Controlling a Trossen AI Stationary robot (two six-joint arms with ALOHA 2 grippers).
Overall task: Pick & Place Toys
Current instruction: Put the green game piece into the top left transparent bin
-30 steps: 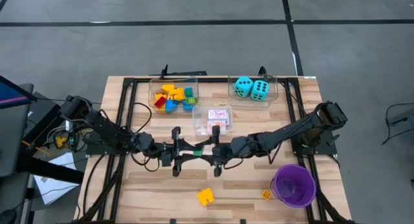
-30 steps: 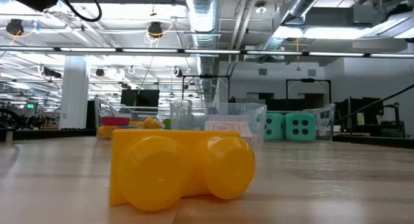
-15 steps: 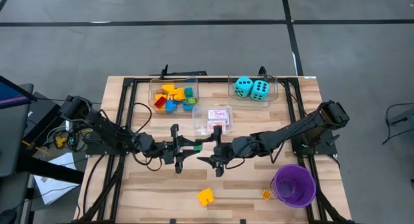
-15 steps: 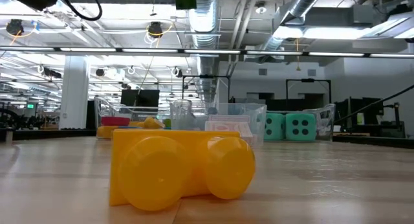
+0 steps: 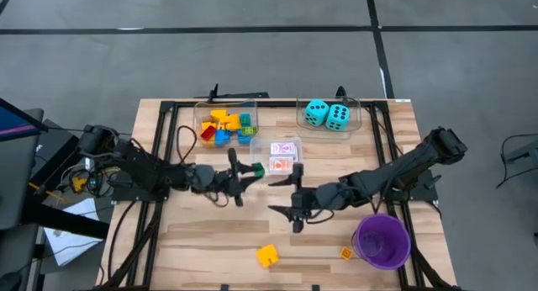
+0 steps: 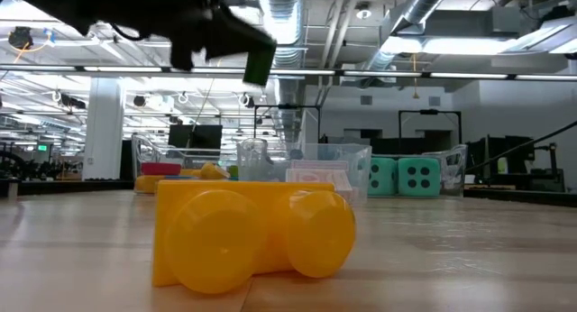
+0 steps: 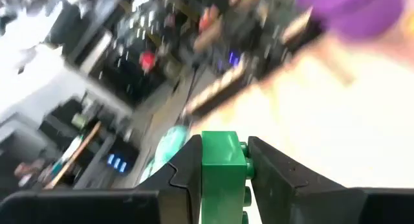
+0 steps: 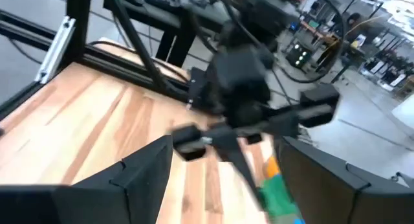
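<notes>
My left gripper (image 5: 250,171) is shut on a small green brick (image 5: 258,169) above the table's middle, just near-left of the card bin. The gripper and brick also show in the low view (image 6: 257,64), and the brick in the left wrist view (image 7: 223,166). My right gripper (image 5: 292,212) is open and empty, high over the table, right of and nearer than the left gripper. A yellow brick (image 5: 267,256) lies flat on the table by the near edge; it also shows in the low view (image 6: 243,235). A small orange piece (image 5: 345,253) lies beside the purple cup. My left gripper pinches the green brick between its two fingers on two opposite faces (image 7: 206,175); the studded face (image 7: 246,166) is toward one finger. The fingers run about level, pointing toward the table's right. The brick sticks out past the fingertips, lifted clear of the table.
At the far side stand three clear bins: one with coloured bricks (image 5: 225,123), one with two turquoise dice (image 5: 329,114), one with card packs (image 5: 284,154). A purple cup (image 5: 381,240) stands at the near right. Black frame rails run along the table's left and right sides.
The two grippers, close together a second ago, have drawn apart. My left gripper has carried the green brick toward the far edge, toward the bins, turning as it went. My right gripper has backed toward the near-right.
</notes>
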